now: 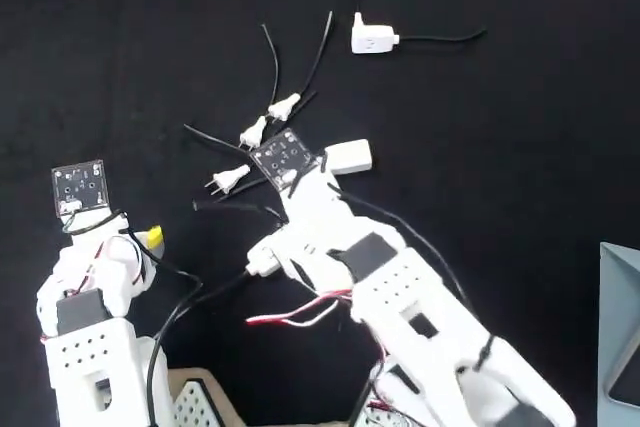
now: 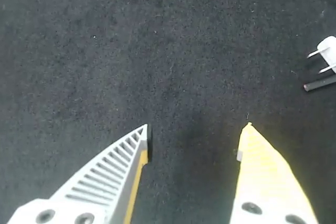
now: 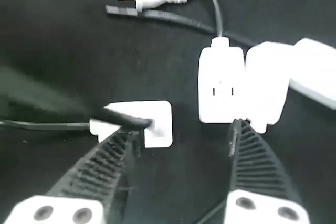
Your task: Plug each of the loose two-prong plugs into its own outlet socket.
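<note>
Plugs, three white ones on black cords, lie loose on the black cloth mid-table, just beyond the right arm's wrist. One socket sits well apart at the far side, its cord trailing right. A white block lies just beside that wrist. In the right wrist view a slotted socket shows two bare slots and touches a second white piece at its side. The right gripper hangs just short of it, fingers wide apart and holding nothing. A white square lies at one fingertip, contact unclear. The left gripper is spread wide too, empty, over bare cloth, with one plug well apart from it.
</note>
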Robot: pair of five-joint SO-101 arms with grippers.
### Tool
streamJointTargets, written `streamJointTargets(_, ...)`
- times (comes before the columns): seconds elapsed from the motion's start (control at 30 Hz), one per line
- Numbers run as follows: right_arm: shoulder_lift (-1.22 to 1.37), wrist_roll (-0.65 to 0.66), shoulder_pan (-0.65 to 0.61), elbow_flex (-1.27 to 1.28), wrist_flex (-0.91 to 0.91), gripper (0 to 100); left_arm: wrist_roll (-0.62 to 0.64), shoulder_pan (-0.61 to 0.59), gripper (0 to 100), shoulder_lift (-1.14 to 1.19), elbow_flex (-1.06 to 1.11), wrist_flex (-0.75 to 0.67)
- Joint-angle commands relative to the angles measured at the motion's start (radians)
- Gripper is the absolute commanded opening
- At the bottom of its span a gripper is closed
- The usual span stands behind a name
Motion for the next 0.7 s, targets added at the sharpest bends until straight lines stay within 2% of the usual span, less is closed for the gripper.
streamJointTargets(0.0, -0.130, -0.011, -0.009, -0.025, 0.058, 25.4, 0.003, 0.002, 28, -0.011, -0.002, -0.020)
streamJointTargets(0.13, -0.242, -0.020, 0.005, -0.012, 0.129, 25.4, 0.003, 0.002, 28, -0.011, -0.002, -0.020)
streamJointTargets(0.23, -0.331, -0.114, 0.075, 0.018, 0.137, 24.6, 0.003, 0.007, 28, -0.011, -0.008, -0.015)
streamJointTargets(0.33, -0.409, -0.147, 0.193, 0.073, 0.074, 14.2, -0.074, 0.047, 28, -0.011, -0.018, 0.012)
streamJointTargets(0.4, -0.452, -0.146, 0.269, 0.117, 0.002, 2.6, -0.126, 0.064, 28, -0.011, -0.058, 0.077)
streamJointTargets(0.43, -0.467, -0.150, 0.298, 0.142, -0.035, 0.8, -0.130, 0.065, 28, -0.011, -0.088, 0.109)
streamJointTargets(0.5, -0.493, -0.153, 0.339, 0.197, -0.087, 4.1, -0.144, 0.065, 28, -0.011, -0.176, 0.184)
streamJointTargets(0.67, -0.504, -0.152, 0.354, 0.252, -0.187, 1.5, -0.206, 0.114, 27, -0.011, -0.435, 0.394)
